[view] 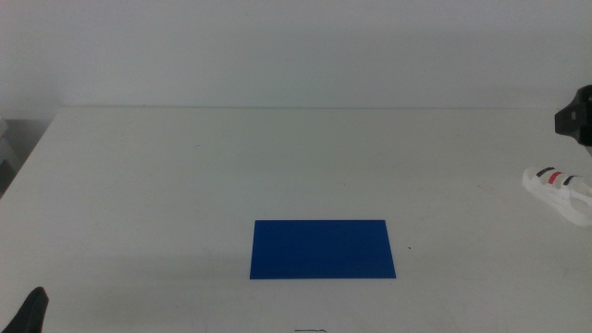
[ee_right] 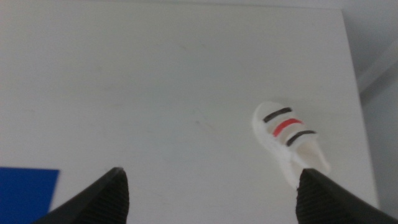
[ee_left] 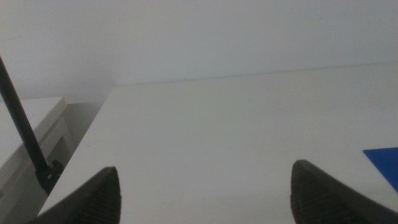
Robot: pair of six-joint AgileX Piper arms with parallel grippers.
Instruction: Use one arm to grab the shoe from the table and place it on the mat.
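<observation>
Right wrist view shows the right gripper (ee_right: 211, 193) spread wide above the small white strapped sandal (ee_right: 290, 138) near the white table's (view: 185, 185) right edge, so a careless descent may push it off, away from the flat dark blue mat (view: 322, 248).

Table (view: 231, 166) smooth matt white; mat (view: 322, 249) flat matt blue; shoe (ee_right: 289, 134) smooth white plastic-looking.
</observation>
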